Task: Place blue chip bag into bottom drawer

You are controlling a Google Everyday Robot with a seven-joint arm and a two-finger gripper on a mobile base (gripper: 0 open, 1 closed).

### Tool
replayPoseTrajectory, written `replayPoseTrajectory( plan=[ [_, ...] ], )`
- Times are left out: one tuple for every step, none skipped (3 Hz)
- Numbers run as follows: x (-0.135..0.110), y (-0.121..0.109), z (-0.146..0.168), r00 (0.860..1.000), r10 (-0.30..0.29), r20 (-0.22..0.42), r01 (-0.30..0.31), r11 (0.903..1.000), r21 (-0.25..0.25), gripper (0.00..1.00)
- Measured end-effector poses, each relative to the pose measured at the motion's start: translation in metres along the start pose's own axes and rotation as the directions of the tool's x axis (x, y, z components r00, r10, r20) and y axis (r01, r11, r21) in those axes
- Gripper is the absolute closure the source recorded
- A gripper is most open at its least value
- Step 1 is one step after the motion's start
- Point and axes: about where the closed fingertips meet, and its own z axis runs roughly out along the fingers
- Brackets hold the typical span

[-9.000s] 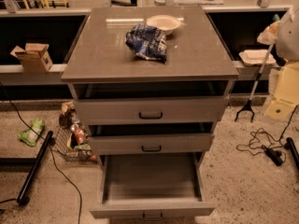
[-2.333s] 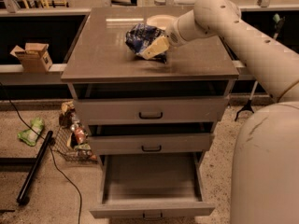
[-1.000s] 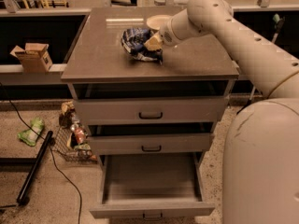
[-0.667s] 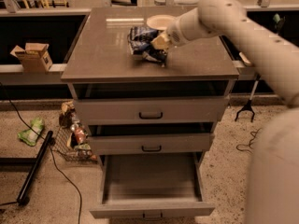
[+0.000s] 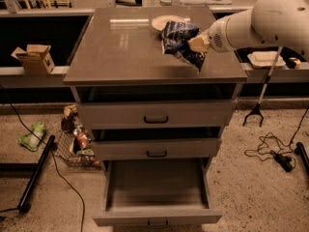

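Dark-blue foil of the blue chip bag (image 5: pixel 179 41) appears lifted off the cabinet top (image 5: pixel 120 50), hanging near its front right edge with the gripper (image 5: pixel 199 43) clamped on it. A moment ago it lay beside the cream bowl (image 5: pixel 166 22). Pick-up judged complete. The bottom drawer (image 5: pixel 157 185) stands pulled out below; lowering and release remain.

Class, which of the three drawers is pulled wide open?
The bottom drawer, tray exposed; the upper two sit nearly shut. The gripper grips the blue chip bag over the cabinet.
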Motion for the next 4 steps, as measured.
replayPoseTrajectory(
  plan=[
    [0.000,0.000,0.000,1.000,0.000,0.000,0.000,1.0000,0.000,1.00],
    [-0.003,0.016,-0.019,0.999,-0.050,0.011,0.050,0.9983,-0.028,1.00],
    [0.006,0.052,-0.055,0.992,-0.121,0.025,0.123,0.9904,-0.063,1.00],
    [0.044,0.087,-0.076,0.995,-0.103,0.018,0.104,0.9915,-0.079,1.00]
  ],
)
